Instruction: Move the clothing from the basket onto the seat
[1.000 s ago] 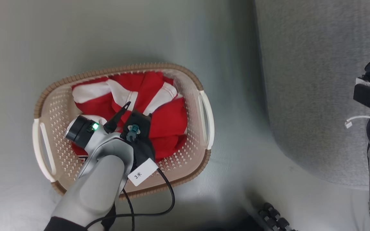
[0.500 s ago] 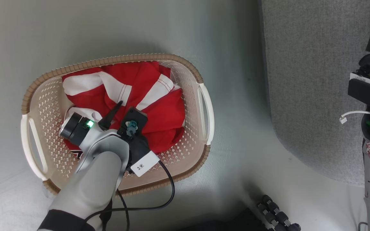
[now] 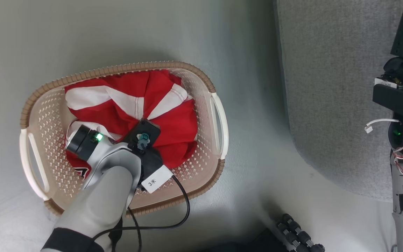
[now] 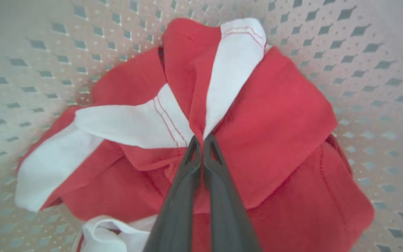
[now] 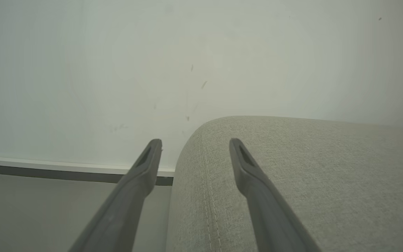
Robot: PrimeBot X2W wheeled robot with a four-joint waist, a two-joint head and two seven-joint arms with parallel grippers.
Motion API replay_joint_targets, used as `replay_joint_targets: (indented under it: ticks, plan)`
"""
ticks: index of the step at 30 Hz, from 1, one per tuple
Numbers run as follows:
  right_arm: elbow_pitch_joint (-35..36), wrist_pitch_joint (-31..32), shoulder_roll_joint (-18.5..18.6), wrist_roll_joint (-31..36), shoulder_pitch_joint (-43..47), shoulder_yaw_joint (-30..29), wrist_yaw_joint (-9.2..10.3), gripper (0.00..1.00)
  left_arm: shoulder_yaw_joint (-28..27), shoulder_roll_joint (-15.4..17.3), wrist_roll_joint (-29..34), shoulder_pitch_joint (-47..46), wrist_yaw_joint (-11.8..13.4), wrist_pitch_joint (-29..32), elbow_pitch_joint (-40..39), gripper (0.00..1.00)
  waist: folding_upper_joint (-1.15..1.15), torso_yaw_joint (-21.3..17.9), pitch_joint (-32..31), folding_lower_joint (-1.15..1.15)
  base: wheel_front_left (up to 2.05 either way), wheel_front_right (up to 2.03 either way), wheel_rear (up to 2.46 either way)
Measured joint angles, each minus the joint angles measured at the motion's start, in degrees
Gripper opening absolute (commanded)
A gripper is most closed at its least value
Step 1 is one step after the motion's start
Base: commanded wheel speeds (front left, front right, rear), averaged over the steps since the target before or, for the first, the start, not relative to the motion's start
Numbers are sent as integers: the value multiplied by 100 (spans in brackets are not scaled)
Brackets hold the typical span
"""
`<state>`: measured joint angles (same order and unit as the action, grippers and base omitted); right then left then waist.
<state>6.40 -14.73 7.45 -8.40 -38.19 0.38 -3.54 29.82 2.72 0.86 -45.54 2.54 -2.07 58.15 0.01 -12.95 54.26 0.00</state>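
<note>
Down on the pale floor (image 3: 152,31), the basket (image 3: 219,168) stands near the rounded corner of the seat (image 3: 327,87), with bare floor between them. The clothing (image 3: 173,122) lies heaped inside the basket, red cloth crossed by white stripes. The left gripper (image 4: 201,138) reaches into the pile, its two dark fingers pressed together on a bunched fold where a white stripe meets red, and the fabric puckers toward the tips. At the pile's lower-left edge a scrap of black-and-white print shows, possibly a numeral, but it is too small to read. The right gripper (image 5: 194,141) hangs by the seat's stitched edge, its fingers spread apart with nothing between them.
</note>
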Motion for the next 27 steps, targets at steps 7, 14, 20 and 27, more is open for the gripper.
replay_joint_targets:
  ticks: [7,14,20,27]
  plan:
    - [-348,0,-7,52,5,62,-51,100,59,-1,-565,12,-35,-626,-471,0,-1,67,-269,-1,0,0,0]
    - [-706,0,-23,137,152,248,-108,100,78,-4,-1073,163,-152,-1148,-856,0,-1,240,-676,-1,0,0,0]
    - [-939,0,-56,157,361,360,-153,100,64,-5,-1332,305,-255,-1223,-1272,0,-1,458,-1091,-1,0,0,0]
    - [-1263,1,-93,188,736,500,-185,100,-35,-12,-1551,378,-370,-1224,-1764,0,-1,746,-1613,-1,0,0,0]
